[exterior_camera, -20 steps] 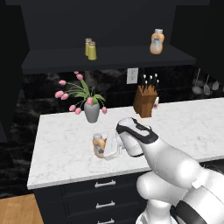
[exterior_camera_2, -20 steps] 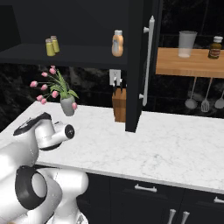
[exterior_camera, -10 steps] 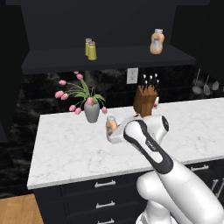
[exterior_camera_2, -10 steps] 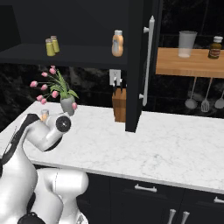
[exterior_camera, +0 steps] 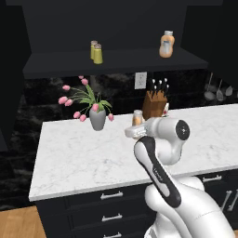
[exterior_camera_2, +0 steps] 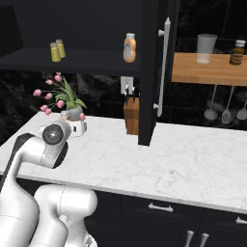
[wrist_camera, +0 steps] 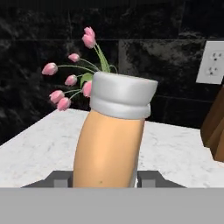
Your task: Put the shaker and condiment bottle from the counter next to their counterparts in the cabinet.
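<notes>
Black cabinetry and a dark stone backsplash are seen behind the counter (exterior_camera: 93,158), a white marble-look slab with grey veins set above dark drawers with silver handles (exterior_camera: 111,195). Above it, the cabinet (exterior_camera: 116,62) is seen open, with one long black shelf. On that shelf two yellow-green shakers (exterior_camera: 96,52) are placed side by side toward the left, and an orange bottle with a grey cap (exterior_camera: 165,45) is placed well apart from them toward the right. To the right of the cabinet, a wooden shelf (exterior_camera_2: 207,70) is mounted, bearing a pale cup (exterior_camera_2: 206,48) and a dark jar (exterior_camera_2: 236,52). At the far edge of the counter a grey vase of pink tulips (exterior_camera: 96,117) is set to the left and a wooden knife block (exterior_camera: 155,105) to the right, with a white wall outlet (exterior_camera: 141,80) above and between them. The condiment bottle (wrist_camera: 109,146) is clamped between the two fingers of the gripper (wrist_camera: 105,178) and is held above the counter, tilted slightly, between the vase and the knife block. In the hand view its grey cap is seen in front of the tulips.
</notes>
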Controlling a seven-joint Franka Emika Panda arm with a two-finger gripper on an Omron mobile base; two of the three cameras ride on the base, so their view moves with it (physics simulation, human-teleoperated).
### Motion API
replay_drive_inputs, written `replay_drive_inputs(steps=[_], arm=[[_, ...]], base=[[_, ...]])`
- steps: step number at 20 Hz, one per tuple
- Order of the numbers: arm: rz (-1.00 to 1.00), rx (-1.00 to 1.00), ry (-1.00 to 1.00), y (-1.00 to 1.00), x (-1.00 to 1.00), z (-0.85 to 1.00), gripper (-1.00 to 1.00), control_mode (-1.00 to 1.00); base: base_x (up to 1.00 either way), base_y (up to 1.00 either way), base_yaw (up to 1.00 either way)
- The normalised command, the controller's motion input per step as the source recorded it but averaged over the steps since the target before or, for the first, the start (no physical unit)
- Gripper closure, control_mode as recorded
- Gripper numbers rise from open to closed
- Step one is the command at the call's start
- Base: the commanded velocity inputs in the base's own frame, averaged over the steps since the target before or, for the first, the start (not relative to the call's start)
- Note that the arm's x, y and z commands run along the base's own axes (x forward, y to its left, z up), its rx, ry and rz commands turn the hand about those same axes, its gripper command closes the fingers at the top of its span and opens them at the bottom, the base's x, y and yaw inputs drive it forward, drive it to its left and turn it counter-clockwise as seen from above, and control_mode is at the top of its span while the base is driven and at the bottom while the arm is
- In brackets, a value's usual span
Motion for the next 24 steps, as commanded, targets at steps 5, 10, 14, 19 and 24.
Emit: replay_drive_inputs(steps=[5,10,14,19,24], arm=[[-0.42,-0.01,0.00,-0.48,-0.04,0.44,1.00,-1.00],[-0.35,-0.05,0.00,-0.33,0.00,0.33,1.00,-1.00],[-0.25,-0.06,-0.02,-0.23,-0.01,0.37,1.00,-1.00],[-0.22,-0.05,-0.04,-0.29,-0.12,0.41,1.00,-1.00],[-0.21,-0.03,0.00,-0.43,-0.18,0.53,1.00,-1.00]], base=[[0.00,0.00,0.00],[0.00,0.00,0.00],[0.00,0.00,0.00],[0.00,0.00,0.00],[0.00,0.00,0.00]])
